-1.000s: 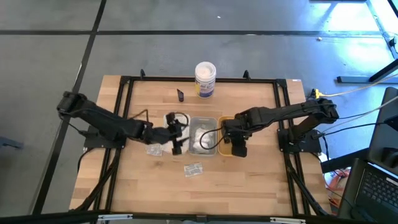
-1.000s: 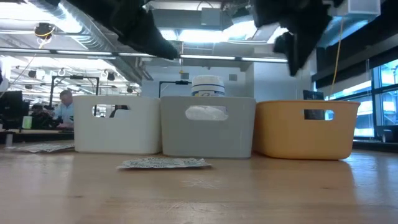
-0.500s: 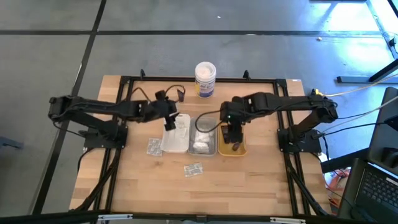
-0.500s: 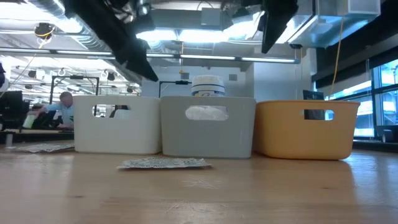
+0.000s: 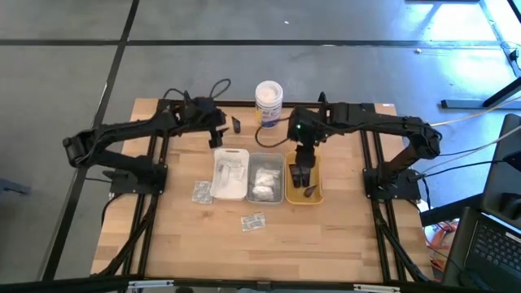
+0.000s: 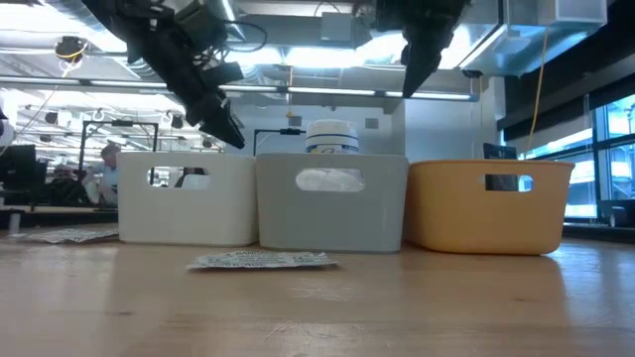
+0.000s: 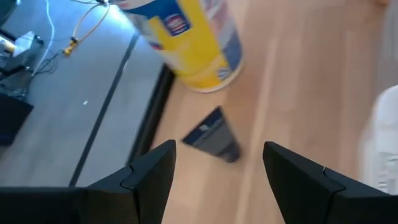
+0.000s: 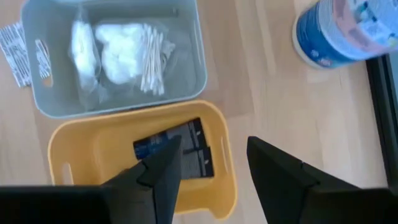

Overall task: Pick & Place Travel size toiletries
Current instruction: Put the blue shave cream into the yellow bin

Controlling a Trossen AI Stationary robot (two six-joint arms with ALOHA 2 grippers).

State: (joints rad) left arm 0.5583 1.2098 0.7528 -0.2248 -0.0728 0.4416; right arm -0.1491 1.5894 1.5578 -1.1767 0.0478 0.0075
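Left gripper (image 5: pixel 218 137) is hovering near the black tube (image 5: pixel 236 124) lying on the counter (image 5: pixel 342 236), fingers (image 7: pixel 149 180) spread, holding nothing. Right gripper (image 5: pixel 303 167) is hanging over the orange tray (image 5: pixel 319 194), which is holding black tubes (image 8: pixel 177 152); fingers spread, empty.

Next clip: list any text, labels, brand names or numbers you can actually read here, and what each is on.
None is legible.
Tub: blue, yellow and red label, too blurred.
Black tube: print too blurred.
Sachets: print too small.
Black tubes in the orange tray: label too blurred.
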